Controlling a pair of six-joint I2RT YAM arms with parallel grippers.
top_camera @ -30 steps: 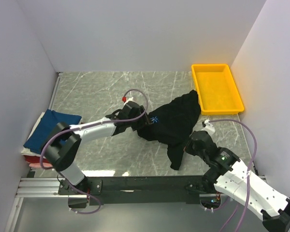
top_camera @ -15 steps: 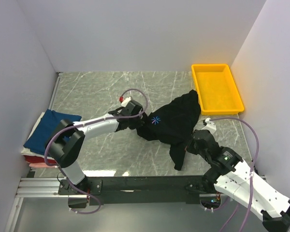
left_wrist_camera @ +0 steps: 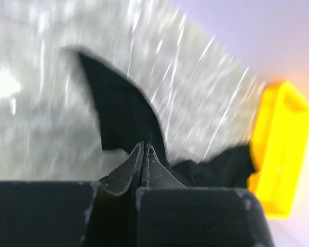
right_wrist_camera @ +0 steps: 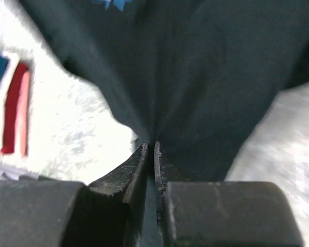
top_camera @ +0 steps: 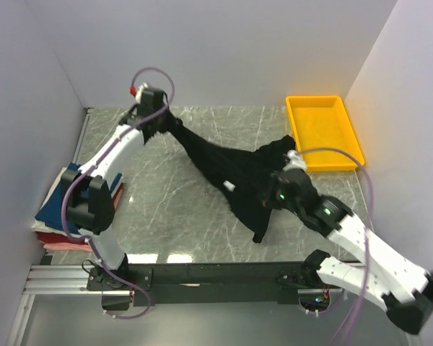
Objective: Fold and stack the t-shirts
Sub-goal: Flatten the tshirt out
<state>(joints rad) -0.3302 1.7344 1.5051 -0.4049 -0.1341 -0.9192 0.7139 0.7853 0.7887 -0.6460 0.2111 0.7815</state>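
Overhead: black t-shirt [top_camera: 231, 169] was stretched in a long band across the counter [top_camera: 151, 209]. It ran from the left fingers [top_camera: 150, 109] by the back-left corner to the right fingers [top_camera: 274, 194] just right of the middle. One end lay just beside the yellow tray [top_camera: 321, 133]. Couldn't read either finger gap from up there.

Left wrist cam, blurred: left fingers [left_wrist_camera: 147, 154] were pressed tight together on a corner of the black t-shirt [left_wrist_camera: 121, 113], with the yellow tray [left_wrist_camera: 278, 154] behind.

Right wrist cam: right fingers [right_wrist_camera: 146, 153] were nearly together, pinching a gather of the black t-shirt [right_wrist_camera: 195, 67]. A blue print [right_wrist_camera: 110, 4] showed at the top edge; overhead missed it.

Folded stack sat at the counter's left edge. Overhead showed the navy-blue t-shirt [top_camera: 49, 209] on top, partly behind the left arm [top_camera: 115, 151]. Right wrist cam added the red t-shirt [right_wrist_camera: 13, 108] and pink t-shirt [right_wrist_camera: 24, 110] edges.
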